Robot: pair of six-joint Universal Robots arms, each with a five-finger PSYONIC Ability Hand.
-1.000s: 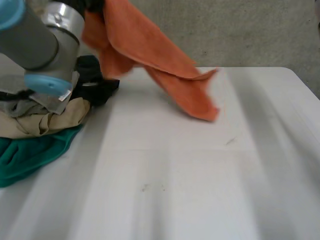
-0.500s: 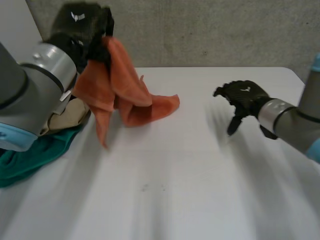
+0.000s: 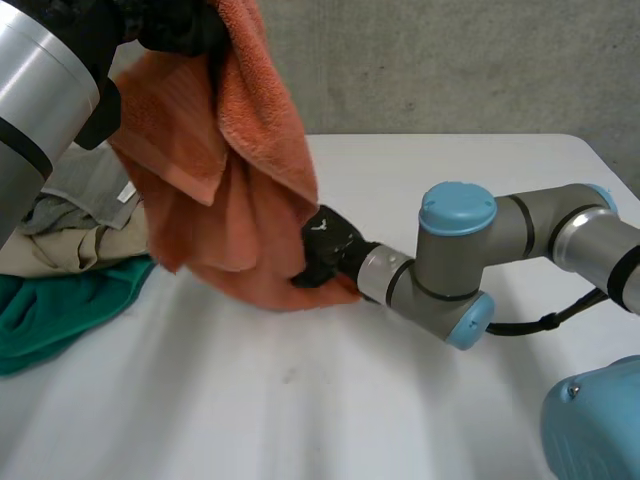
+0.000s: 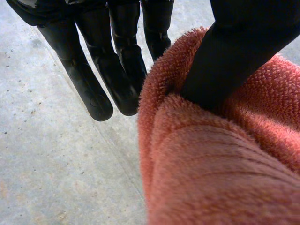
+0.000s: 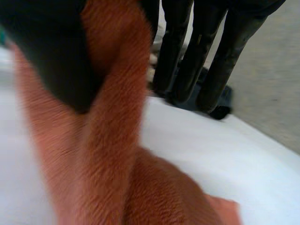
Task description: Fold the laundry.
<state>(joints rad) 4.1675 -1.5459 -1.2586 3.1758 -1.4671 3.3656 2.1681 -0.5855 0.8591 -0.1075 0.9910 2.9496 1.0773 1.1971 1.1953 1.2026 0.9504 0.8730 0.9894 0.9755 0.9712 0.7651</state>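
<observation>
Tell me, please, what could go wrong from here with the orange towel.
The left hand holds the orange towel aloft by a bunched fold under its thumb, so it might slip. The towel hangs doubled, so the right hand at its lower part may catch a fold rather than a corner. It hangs near the laundry pile and might snag it.

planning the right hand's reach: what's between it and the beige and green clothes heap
An orange terry towel hung from the black left hand, in head view.
</observation>
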